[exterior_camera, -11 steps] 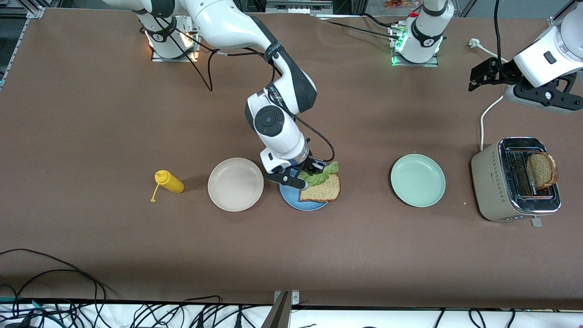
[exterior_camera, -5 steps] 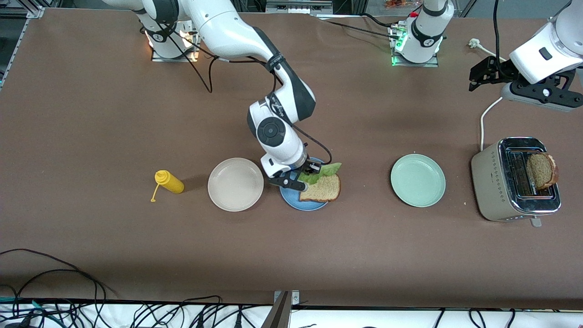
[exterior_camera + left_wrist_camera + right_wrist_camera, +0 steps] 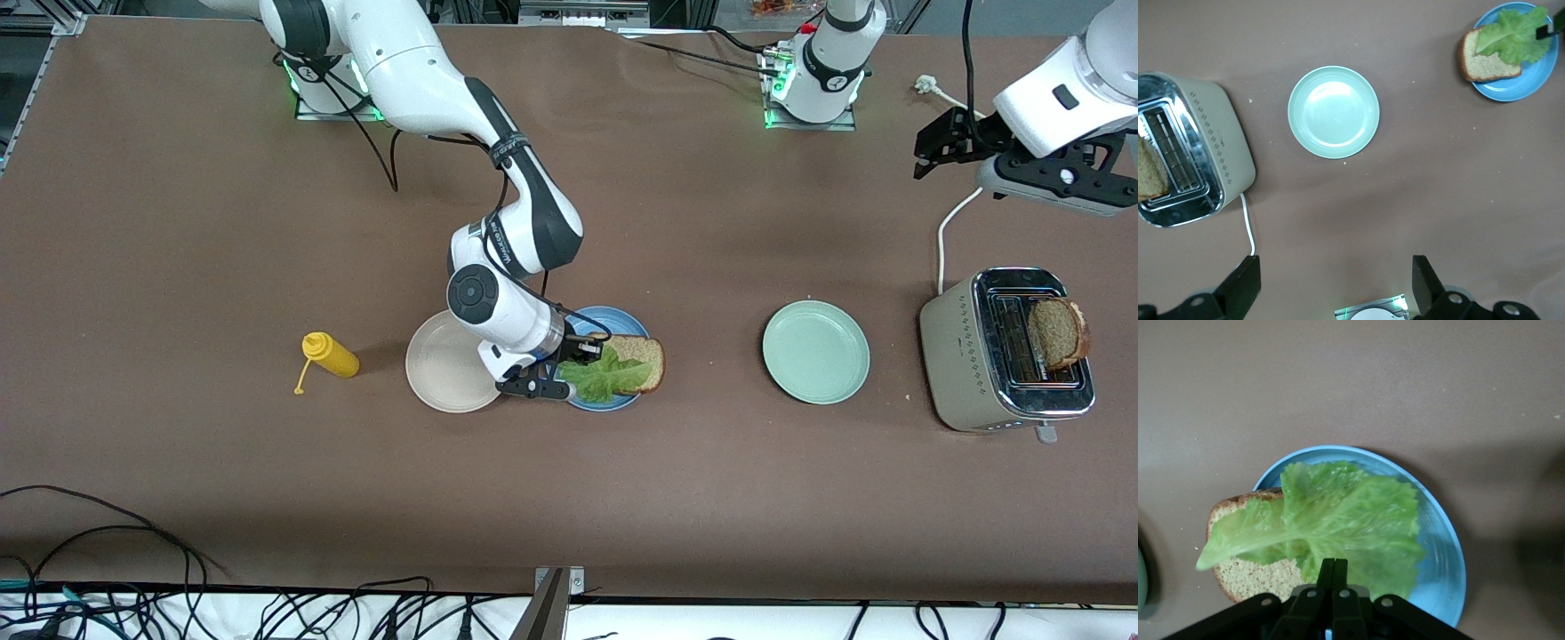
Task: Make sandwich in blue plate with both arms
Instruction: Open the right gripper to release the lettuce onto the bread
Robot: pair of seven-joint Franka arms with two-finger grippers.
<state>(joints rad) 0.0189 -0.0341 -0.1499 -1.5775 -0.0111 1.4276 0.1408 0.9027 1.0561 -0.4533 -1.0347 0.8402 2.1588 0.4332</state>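
We see the lettuce leaf (image 3: 1338, 520) clamped in the right pincer (image 3: 1333, 587), draped over the bread slice (image 3: 638, 360) on the blue plate (image 3: 1441, 547). If we release off-centre, it could slide onto the worktop (image 3: 711, 498). The left pincer (image 3: 942, 147) waits apart, over the worktop near the toaster (image 3: 960, 356) holding the second slice (image 3: 1058, 331).

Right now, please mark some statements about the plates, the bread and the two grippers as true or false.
1. The right gripper is shut on the lettuce over the blue plate. True.
2. The green plate holds a bread slice. False: it holds nothing; one bread slice lies on the blue plate.
3. A second slice stands in the toaster. True.
4. The left gripper holds the yellow bottle. False: it is open, holding nothing, and the bottle lies on the table.
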